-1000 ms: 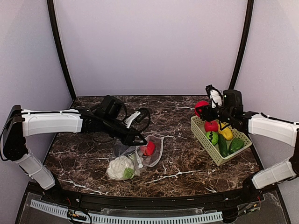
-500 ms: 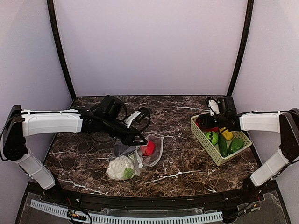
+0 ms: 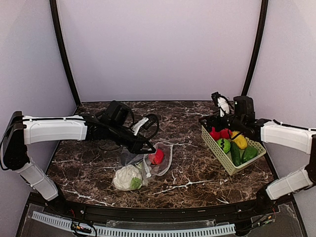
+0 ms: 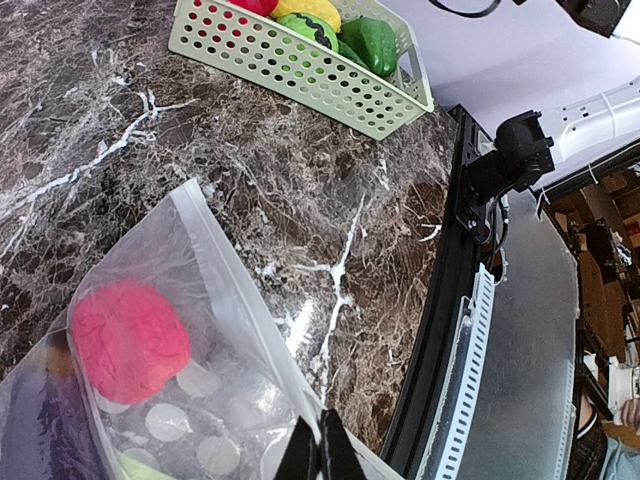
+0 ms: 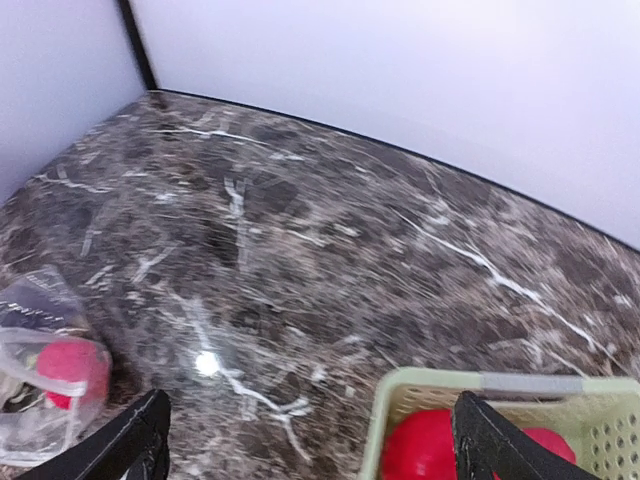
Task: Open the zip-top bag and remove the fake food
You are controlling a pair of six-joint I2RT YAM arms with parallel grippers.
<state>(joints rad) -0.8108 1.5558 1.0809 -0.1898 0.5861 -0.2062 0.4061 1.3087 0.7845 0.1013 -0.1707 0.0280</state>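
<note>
Plenty of bare table [image 3: 190,170] lies between the zip-top bag [image 3: 166,159] at centre and the basket [image 3: 216,148] at its 3 o'clock — and toward the back wall [image 3: 158,49] at 12. Left gripper [image 4: 318,455] is pinched together on the bag's rim, a red fruit [image 4: 128,338] inside, the cauliflower [image 3: 126,177] at its 7 o'clock; right gripper [image 5: 312,440] hangs spread apart, empty, over the basket's far end.
</note>
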